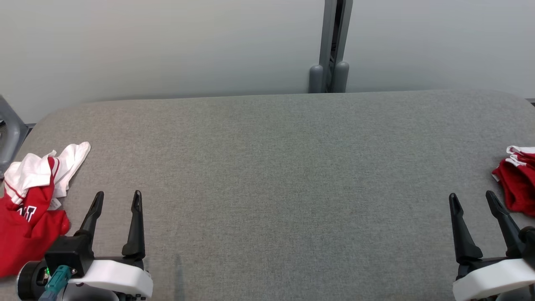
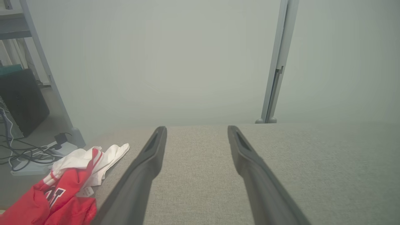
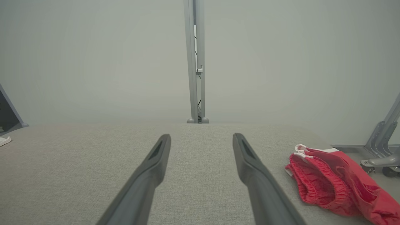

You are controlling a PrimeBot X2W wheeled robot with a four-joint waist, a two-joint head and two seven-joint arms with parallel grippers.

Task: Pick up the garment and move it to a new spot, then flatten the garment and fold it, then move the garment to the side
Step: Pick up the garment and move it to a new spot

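Note:
A crumpled red and white garment (image 1: 29, 205) lies at the left edge of the grey table (image 1: 276, 167), just left of my left gripper (image 1: 117, 198). In the left wrist view the same garment (image 2: 68, 187) sits at the lower left, beside my left gripper (image 2: 197, 131), whose fingers stand open with nothing between them. A folded red garment with white trim (image 1: 516, 179) rests at the table's right edge, right of my right gripper (image 1: 472, 198). The right wrist view shows that red garment (image 3: 334, 184) to the right of my open, empty right gripper (image 3: 201, 139).
A pale wall with a grey post (image 1: 332, 46) stands behind the table. Left of the table the floor holds cables (image 2: 22, 153) and a dark box (image 2: 22, 100). A grey metal frame foot (image 3: 381, 147) stands off the table's right end.

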